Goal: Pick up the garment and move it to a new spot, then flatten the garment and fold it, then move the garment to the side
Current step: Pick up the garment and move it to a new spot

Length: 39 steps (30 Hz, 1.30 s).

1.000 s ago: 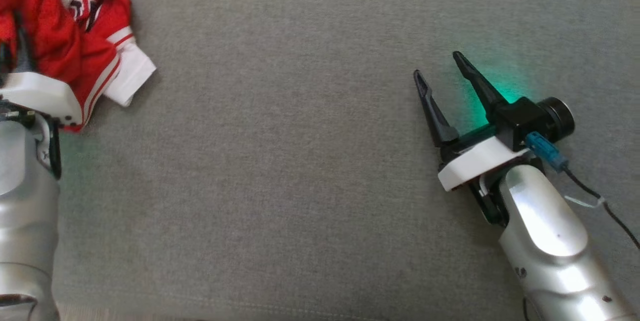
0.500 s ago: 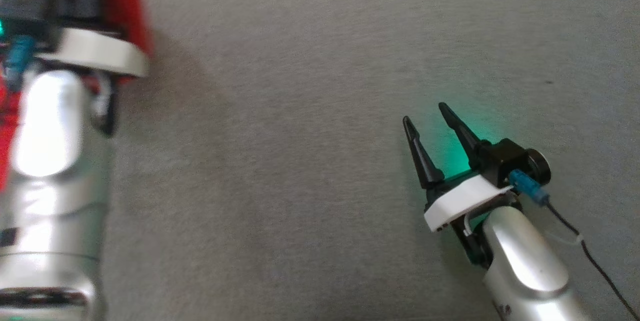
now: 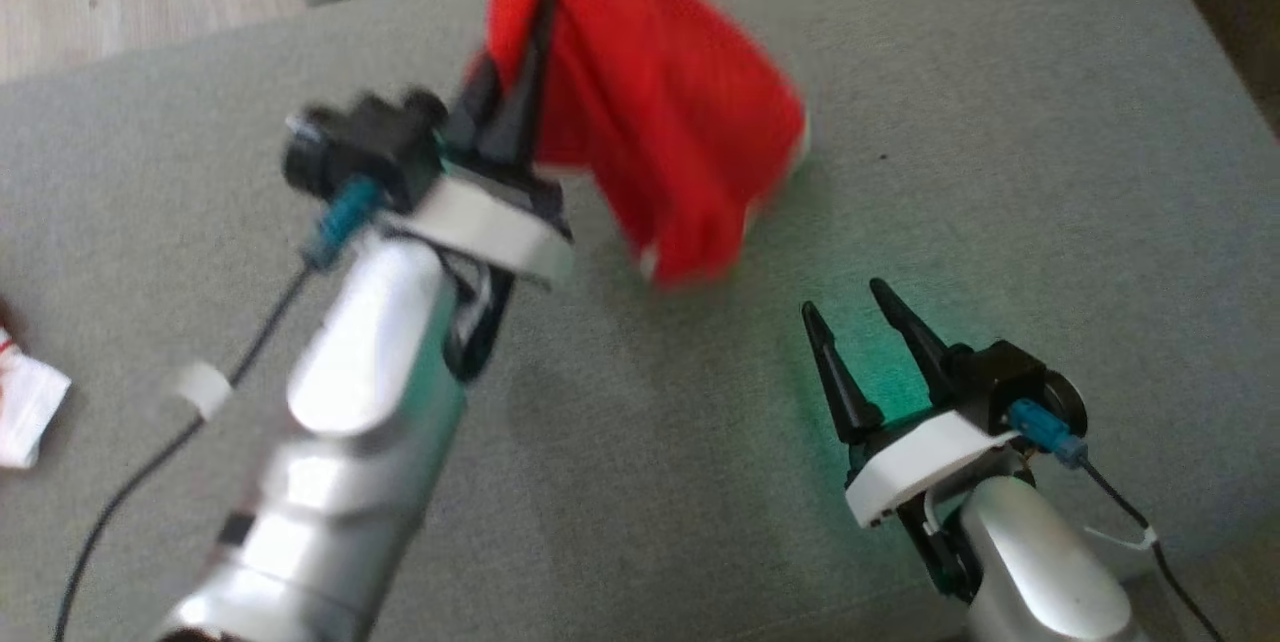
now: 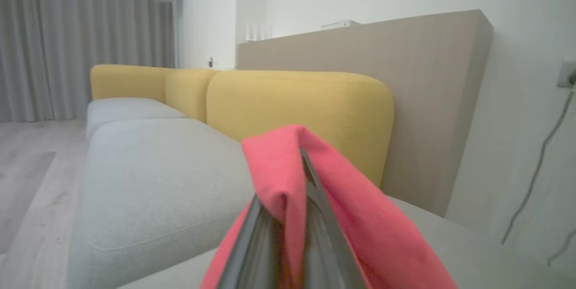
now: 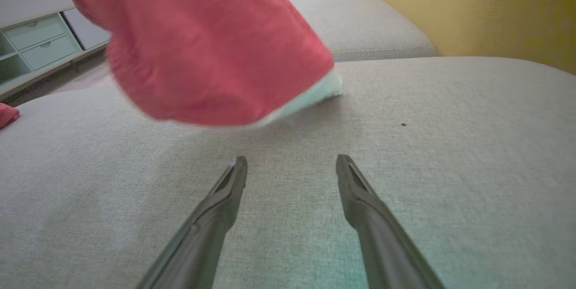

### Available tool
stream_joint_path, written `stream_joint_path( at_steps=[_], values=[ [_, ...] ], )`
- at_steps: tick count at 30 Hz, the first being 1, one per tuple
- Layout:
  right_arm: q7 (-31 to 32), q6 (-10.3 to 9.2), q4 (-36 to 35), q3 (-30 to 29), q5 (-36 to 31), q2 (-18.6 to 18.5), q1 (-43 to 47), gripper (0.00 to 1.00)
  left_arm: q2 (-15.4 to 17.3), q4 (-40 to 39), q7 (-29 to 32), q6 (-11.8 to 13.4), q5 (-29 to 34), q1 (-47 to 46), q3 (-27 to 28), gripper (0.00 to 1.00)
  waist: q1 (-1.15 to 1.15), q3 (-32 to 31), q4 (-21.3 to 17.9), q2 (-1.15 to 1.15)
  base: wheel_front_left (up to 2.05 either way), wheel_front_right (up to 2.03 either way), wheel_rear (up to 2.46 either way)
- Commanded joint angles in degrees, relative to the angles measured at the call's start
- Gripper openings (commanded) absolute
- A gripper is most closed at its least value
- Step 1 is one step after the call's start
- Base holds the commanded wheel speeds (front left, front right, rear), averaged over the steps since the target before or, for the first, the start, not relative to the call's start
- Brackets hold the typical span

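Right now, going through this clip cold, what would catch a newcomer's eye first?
The bright red garment, pinched in the shut left gripper and hanging blurred over the grey sofa cushion at upper centre of the head view. Next, the right gripper at lower right, open and empty, with a green glow on the fabric beneath it.

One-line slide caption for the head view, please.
Left pincer shut on the red garment, held over the grey cushion; right pincer open nearby.
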Motion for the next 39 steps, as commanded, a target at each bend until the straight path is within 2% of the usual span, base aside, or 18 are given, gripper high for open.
stream_joint_path(
  at_steps=[1,3,8,9,10,11,12,17,22,32,39],
  values=[
    [-0.2,-0.04,-1.5,1.3,0.4,0.9,-0.4,1.0,1.3,-1.7,-0.3,0.0,-0.8,0.0,0.7,0.0,0.01,-0.8,-0.5,0.0,0.0,0.0,0.0],
    [-0.2,-0.04,-1.5,1.4,0.7,0.9,-0.2,1.0,1.3,-1.7,-0.3,0.2,-3.6,2.5,-1.9,0.0,0.01,-1.1,-0.2,0.0,0.0,0.0,0.0],
    [-0.2,-0.04,-1.4,1.3,0.9,0.9,0.0,1.0,1.2,0.2,-0.3,3.3,-6.1,8.0,-4.0,0.0,0.01,-1.4,1.5,0.0,0.0,0.0,0.0],
    [-0.2,-0.04,-1.4,1.1,0.9,0.9,-0.1,1.0,1.2,0.9,-0.3,3.7,-5.9,8.9,-3.8,0.06,0.01,-1.3,1.9,0.0,0.0,0.0,0.0],
    [-0.2,-0.04,-1.3,0.9,0.9,0.9,-0.1,1.0,1.2,1.2,-0.3,4.2,-5.4,9.7,-3.6,0.33,0.01,-1.3,2.4,0.0,0.0,0.0,0.0],
    [-0.2,-0.04,-1.3,0.7,0.8,0.9,-0.1,1.0,1.2,1.4,-0.3,4.5,-4.7,10.6,-3.1,0.96,0.01,-1.3,2.8,0.0,0.0,0.0,0.0],
    [-0.2,-0.04,-1.3,0.5,0.8,0.9,-0.1,1.0,1.3,1.5,-0.3,4.8,-4.0,11.4,-2.5,1.0,0.01,-1.3,3.3,0.0,0.0,0.0,0.0],
    [-0.2,-0.04,-1.2,-1.8,0.9,0.9,0.4,1.0,1.8,-1.3,-0.3,6.6,-0.6,16.6,3.4,1.0,0.01,-2.7,6.1,0.0,0.0,0.0,0.0],
    [-0.2,-0.04,-0.9,-5.2,0.4,0.9,2.0,1.0,2.1,-4.8,-0.3,7.2,2.5,23.5,9.4,1.0,0.01,-5.3,9.0,0.0,0.0,0.0,0.0],
    [-0.2,-0.04,-0.4,-9.6,-0.3,0.9,6.0,1.0,1.6,-11.8,-0.3,5.4,7.4,37.3,18.1,1.0,0.01,-10.4,12.3,0.0,0.0,0.0,0.0],
    [-0.2,-0.04,-0.3,-10.7,-0.6,0.9,7.6,1.0,1.3,-13.0,-0.3,4.2,8.2,40.9,19.4,1.0,0.01,-11.0,13.3,0.0,0.0,0.0,0.0]
  ],
)
